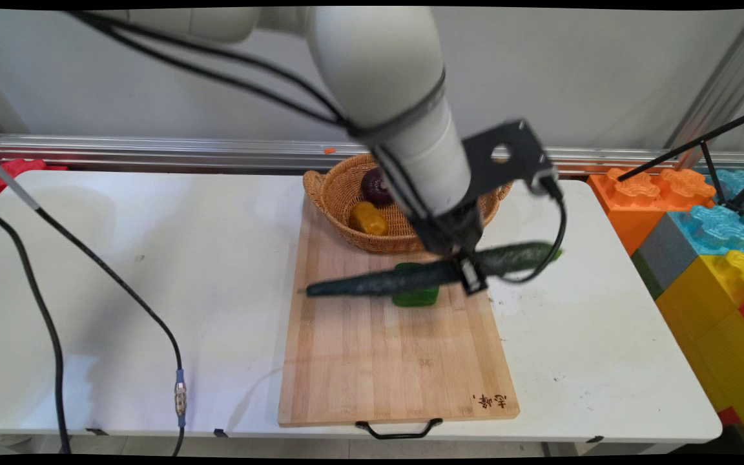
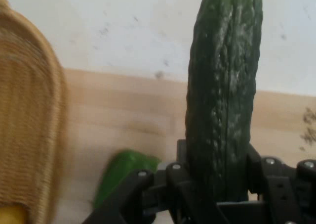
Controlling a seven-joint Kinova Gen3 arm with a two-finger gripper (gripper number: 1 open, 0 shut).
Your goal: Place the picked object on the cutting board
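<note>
- The black two-finger gripper (image 1: 465,268) is clamped on a long dark green cucumber (image 1: 411,274), and it has it off the board, hanging in the air!
- The grip sits well toward one end: a long stretch of cucumber sticks out to the picture's left, a shorter stub to the right, the whole thing tilted slightly, right end higher.
- In the hand view the cucumber (image 2: 222,100) runs straight up between the fingers, filling the gap, with the linkage pressed in on both sides.
- Below it lies the pale wooden cutting board (image 1: 398,361) with its black wire handle at the near edge, resting on the white table (image 1: 152,290).
- A small green pepper-like vegetable (image 1: 416,296) sits on the board directly under the held cucumber; whether the two touch cannot be told from here.
- Behind the board, overlapping its far edge, stands the woven wicker basket (image 1: 340,194), holding a yellow vegetable (image 1: 369,219) and a dark purple round one (image 1: 375,184).
- Judgement on handling: with the hold so far off centre, the long end could droop or swing, so slow, level motion and a firm squeeze would suit it best.
- Keeping the long end clear of the basket rim and the green piece also looks wise.
</note>
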